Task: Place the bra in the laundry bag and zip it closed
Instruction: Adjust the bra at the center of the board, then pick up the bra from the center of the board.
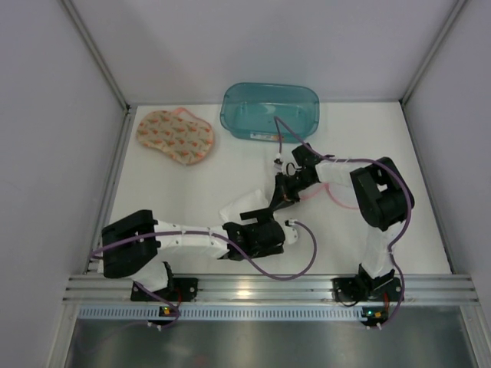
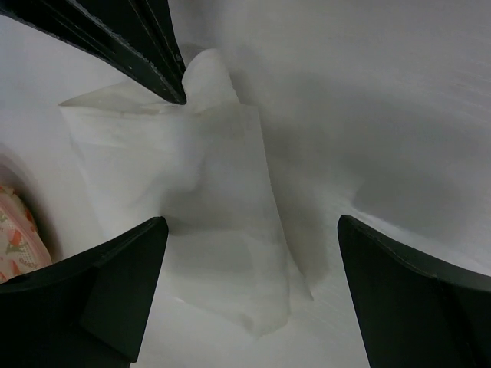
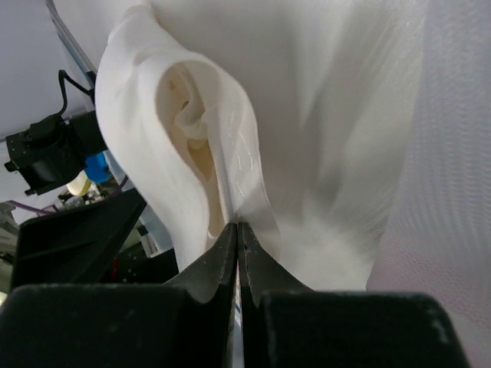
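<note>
The right hand [image 3: 237, 234] is pinching a raised fold of the white laundry bag [image 1: 239, 207] near the middle of the bench [image 1: 184, 192]; the left hand [image 2: 249, 230] is hovering over the bag, fingers spread wide, gripping nothing; the patterned bra [image 1: 175, 136] is lying toward the far left corner, well apart from the bag, near a teal bin [image 1: 268, 111]

Pale grey walls [image 1: 46, 77] enclose a white table [image 1: 153, 192], an aluminium rail [image 1: 268, 287] along its near edge.
</note>
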`<action>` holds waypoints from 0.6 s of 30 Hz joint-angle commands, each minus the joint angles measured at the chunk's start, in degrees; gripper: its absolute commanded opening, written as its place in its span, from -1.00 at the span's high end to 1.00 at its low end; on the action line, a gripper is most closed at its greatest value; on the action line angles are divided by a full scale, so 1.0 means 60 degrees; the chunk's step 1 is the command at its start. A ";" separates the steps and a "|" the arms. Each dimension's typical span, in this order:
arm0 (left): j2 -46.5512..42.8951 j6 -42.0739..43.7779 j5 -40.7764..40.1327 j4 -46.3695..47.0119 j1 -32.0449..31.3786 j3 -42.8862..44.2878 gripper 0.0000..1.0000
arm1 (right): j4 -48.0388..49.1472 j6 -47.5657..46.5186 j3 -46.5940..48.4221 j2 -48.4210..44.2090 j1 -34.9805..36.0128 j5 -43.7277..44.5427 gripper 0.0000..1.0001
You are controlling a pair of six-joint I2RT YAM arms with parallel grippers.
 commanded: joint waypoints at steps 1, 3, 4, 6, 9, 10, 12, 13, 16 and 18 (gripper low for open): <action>0.0505 -0.0190 -0.1084 0.1093 -0.0016 -0.0264 -0.97 | 0.0448 0.0298 -0.0197 0.0154 0.0033 -0.0532 1.00; 0.0784 -0.0103 -0.1304 0.1545 -0.0001 -0.0526 -0.97 | 0.0566 0.0489 -0.0271 0.0198 -0.0011 -0.0809 1.00; 0.1032 -0.0073 -0.1348 0.1679 0.0086 -0.0586 -0.96 | 0.0610 0.0562 -0.0329 0.0213 -0.0011 -0.0898 1.00; 0.1239 0.0029 -0.1422 0.2015 0.0218 -0.0732 -0.92 | 0.0728 0.0738 -0.0359 0.0242 -0.0011 -0.1146 1.00; 0.1488 0.0029 -0.1349 0.2105 0.0379 -0.0762 -0.71 | 0.0889 0.0928 -0.0476 0.0213 0.0004 -0.1425 1.00; 0.1547 0.0059 -0.1349 0.2119 0.0467 -0.0762 -0.57 | 0.0933 0.0987 -0.0563 0.0198 -0.0011 -0.1528 1.00; 0.1533 0.0117 -0.1291 0.2119 0.0526 -0.0762 -0.43 | 0.1181 0.1177 -0.0651 0.0125 -0.0011 -0.1776 1.00; 0.1489 0.0117 -0.1218 0.2119 0.0628 -0.0762 -0.31 | 0.1284 0.1265 -0.0739 0.0067 -0.0011 -0.1850 1.00; 0.1358 0.0103 -0.0998 0.1973 0.0818 -0.0777 0.20 | 0.1358 0.1266 -0.0769 -0.0138 -0.0011 -0.1895 1.00; 0.1240 0.0161 -0.0939 0.1856 0.0834 -0.0806 0.74 | 0.1111 0.1018 -0.0682 -0.0313 0.0003 -0.1749 1.00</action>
